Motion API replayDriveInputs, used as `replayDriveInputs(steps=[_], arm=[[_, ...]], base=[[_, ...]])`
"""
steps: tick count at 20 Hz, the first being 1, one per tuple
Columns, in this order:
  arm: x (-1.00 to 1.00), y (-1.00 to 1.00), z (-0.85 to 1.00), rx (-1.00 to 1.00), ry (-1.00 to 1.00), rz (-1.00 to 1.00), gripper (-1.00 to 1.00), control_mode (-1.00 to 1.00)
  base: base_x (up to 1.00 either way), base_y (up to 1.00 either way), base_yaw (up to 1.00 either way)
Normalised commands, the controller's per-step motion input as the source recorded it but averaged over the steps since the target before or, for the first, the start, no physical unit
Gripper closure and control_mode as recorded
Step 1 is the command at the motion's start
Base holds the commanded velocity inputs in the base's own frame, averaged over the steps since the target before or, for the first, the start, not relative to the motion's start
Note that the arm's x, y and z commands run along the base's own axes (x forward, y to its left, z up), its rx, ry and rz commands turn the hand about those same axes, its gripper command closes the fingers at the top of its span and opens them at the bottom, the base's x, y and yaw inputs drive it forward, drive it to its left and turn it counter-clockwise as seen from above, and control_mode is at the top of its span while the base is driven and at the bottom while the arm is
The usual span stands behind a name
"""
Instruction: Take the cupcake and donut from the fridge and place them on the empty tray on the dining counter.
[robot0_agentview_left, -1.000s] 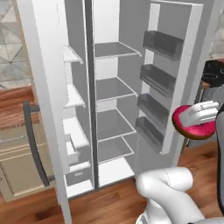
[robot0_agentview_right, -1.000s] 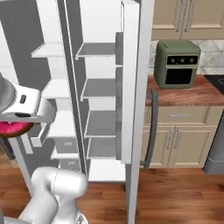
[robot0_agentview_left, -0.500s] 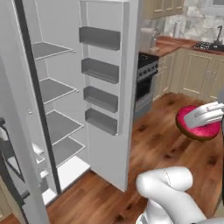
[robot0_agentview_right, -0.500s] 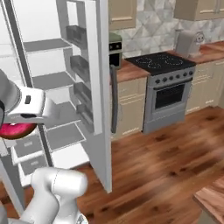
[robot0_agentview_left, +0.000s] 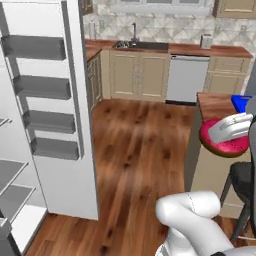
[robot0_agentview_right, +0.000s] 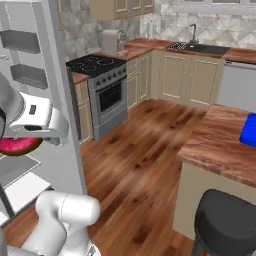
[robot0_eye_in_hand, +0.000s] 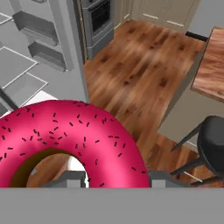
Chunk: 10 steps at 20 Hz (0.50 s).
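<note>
— Between the open fridge (robot0_agentview_left: 45, 115) and the bench (robot0_agentview_right: 225, 145), what is the arm carrying?

— It is carrying the donut (robot0_eye_in_hand: 65, 140), the pink one with dark sprinkles. The hand (robot0_agentview_left: 227, 131) is grasping it, fingers clamped across the ring, so it is riding well above the wood floor (robot0_agentview_left: 140, 150) and touching nothing else.

— Why is it being held so high and level?

— I would guess so the frosting is staying clear of everything while the base is moving. The ring is lying fairly flat in the grip, which should make setting it down easier.

— Is the tray anywhere near?

— A bright blue tray (robot0_agentview_right: 248, 130) is sitting at the far edge of the bench, and that is the right one. A dark stool (robot0_agentview_right: 227, 220) is standing just beside the bench's near edge, so the approach may need some care.

— And the cupcake?

— I cannot tell where it is; the white fridge shelves (robot0_agentview_left: 12, 185) I am seeing look bare.
</note>
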Motion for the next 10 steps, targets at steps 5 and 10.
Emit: replayDriveInputs(steps=[5,10], arm=[[0.00,0.00,0.00,0.00,0.00,0.00,1.00,1.00],[0.00,0.00,0.00,0.00,0.00,0.00,1.00,1.00]], base=[[-0.88,-0.74,-0.44],[0.26,-1.00,-0.02]])
